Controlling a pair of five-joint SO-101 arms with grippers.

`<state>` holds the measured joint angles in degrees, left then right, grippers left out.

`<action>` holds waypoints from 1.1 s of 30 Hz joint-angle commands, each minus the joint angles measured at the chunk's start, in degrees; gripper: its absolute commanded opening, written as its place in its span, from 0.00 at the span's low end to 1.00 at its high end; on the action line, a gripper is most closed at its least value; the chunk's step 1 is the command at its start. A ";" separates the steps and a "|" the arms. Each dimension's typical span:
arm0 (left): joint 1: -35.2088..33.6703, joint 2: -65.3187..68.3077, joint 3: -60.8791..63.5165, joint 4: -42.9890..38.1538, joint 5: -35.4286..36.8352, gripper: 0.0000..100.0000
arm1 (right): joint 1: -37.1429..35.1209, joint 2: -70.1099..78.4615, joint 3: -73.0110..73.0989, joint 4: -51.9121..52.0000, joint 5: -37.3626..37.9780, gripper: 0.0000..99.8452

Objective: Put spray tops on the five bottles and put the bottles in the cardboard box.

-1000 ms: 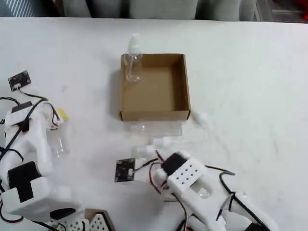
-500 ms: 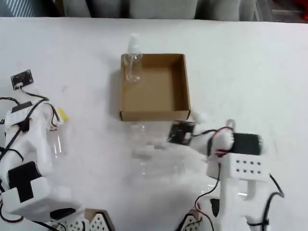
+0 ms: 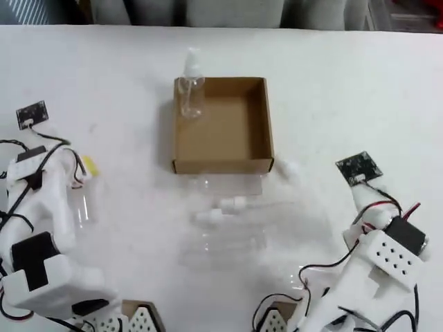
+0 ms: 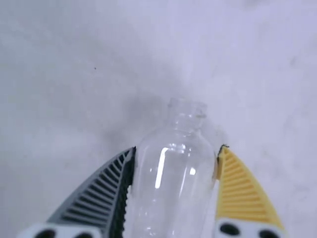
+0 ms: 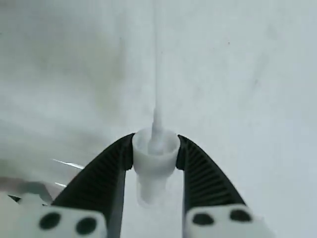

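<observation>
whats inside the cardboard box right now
One clear bottle with a white spray top on it, in the far left corner of the cardboard box. The near wall hides a strip of the box floor just behind it.

Not much around me besides the table [image 3: 360, 90], plain white with a few faint marks, running under everything. Past its far edge there are some grey shapes [image 3: 228, 12], and I honestly can't tell what they are. Something red [image 3: 415, 10] sits at the far right corner, something striped [image 3: 28, 10] at the far left.
</observation>
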<state>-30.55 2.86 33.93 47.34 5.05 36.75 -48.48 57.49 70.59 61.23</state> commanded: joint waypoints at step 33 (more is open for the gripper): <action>0.92 -0.57 -2.46 0.97 -0.70 0.17 | 16.75 -0.84 -1.58 -7.43 -4.84 0.02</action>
<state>-30.55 2.86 33.93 47.60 4.88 49.49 -48.40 60.57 60.04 61.05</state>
